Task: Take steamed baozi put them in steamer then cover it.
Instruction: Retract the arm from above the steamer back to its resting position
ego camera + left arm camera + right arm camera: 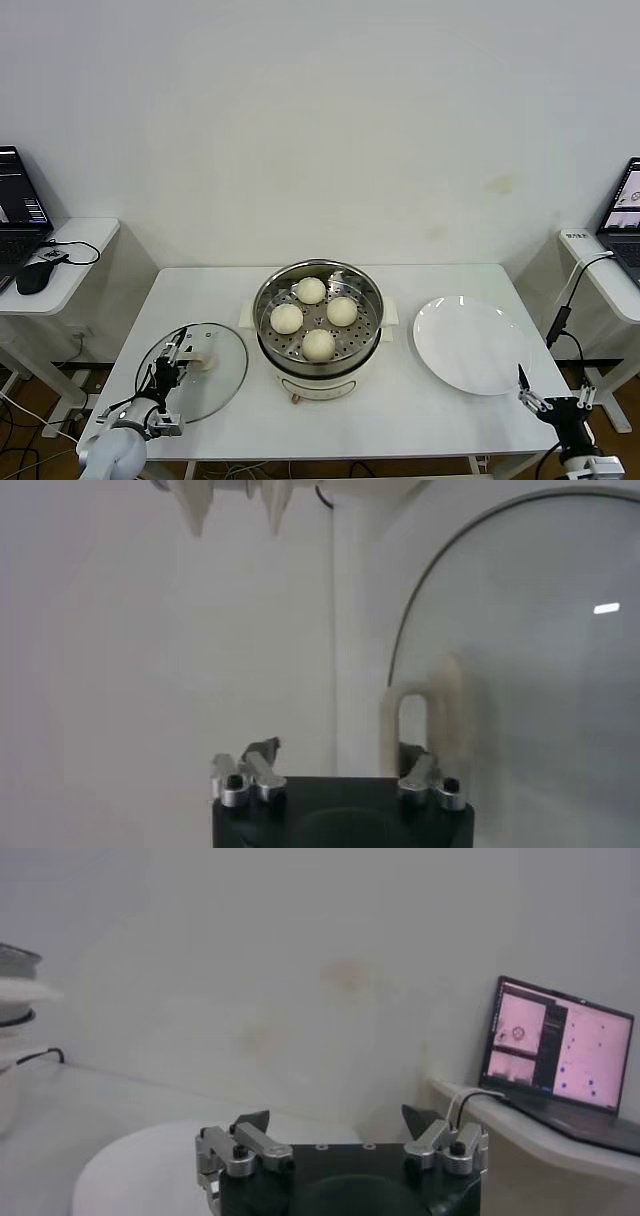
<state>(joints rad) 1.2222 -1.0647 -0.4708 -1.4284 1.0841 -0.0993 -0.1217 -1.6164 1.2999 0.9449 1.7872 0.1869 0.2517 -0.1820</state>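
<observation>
Left gripper (175, 357) spread, low over the round clear glass cover (222, 375) with cream handle (417, 725), lying flat on the white table (400, 420). Centre: round shiny steel steamer (318, 318) on cream base, uncovered, 4 cream-white steamed baozi (318, 344) on its perforated tray. Flat white plate (470, 343) beside it. Right gripper (532, 394) spread, at the table's near right corner.

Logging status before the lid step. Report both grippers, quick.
Left gripper: open, empty, at the cover handle.
Right gripper: open, empty, near the plate.
</observation>
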